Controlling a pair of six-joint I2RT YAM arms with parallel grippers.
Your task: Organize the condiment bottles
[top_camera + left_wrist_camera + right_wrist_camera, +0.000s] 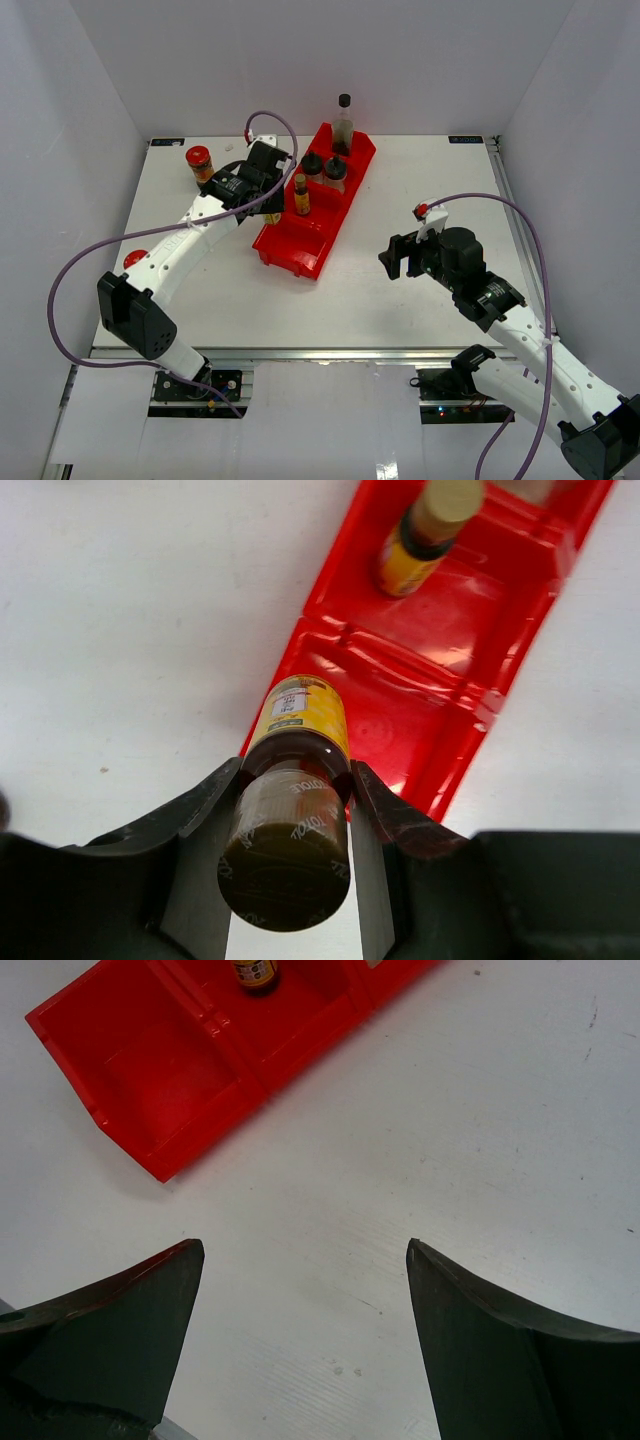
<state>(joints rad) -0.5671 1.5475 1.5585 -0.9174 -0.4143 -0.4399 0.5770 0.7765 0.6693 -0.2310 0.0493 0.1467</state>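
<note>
My left gripper (268,205) is shut on a slim yellow-labelled bottle (298,715) by its brown cap, holding it at the left wall of the red tray (300,250); in the left wrist view the gripper (297,770) clamps the neck. A second yellow-labelled bottle (301,195) stands in a middle compartment and shows in the left wrist view (425,535). Two black-capped shakers (312,165) (335,172) and the tall clear bottle (343,125) stand at the tray's far end. A red-lidded jar (199,162) stands on the table at the far left. My right gripper (398,262) is open and empty over bare table (300,1250).
A red lid (134,258) peeks out beside the left arm near the table's left edge. The tray's nearest compartment (150,1060) holds nothing. White walls enclose the table on three sides. The purple cables loop over both arms.
</note>
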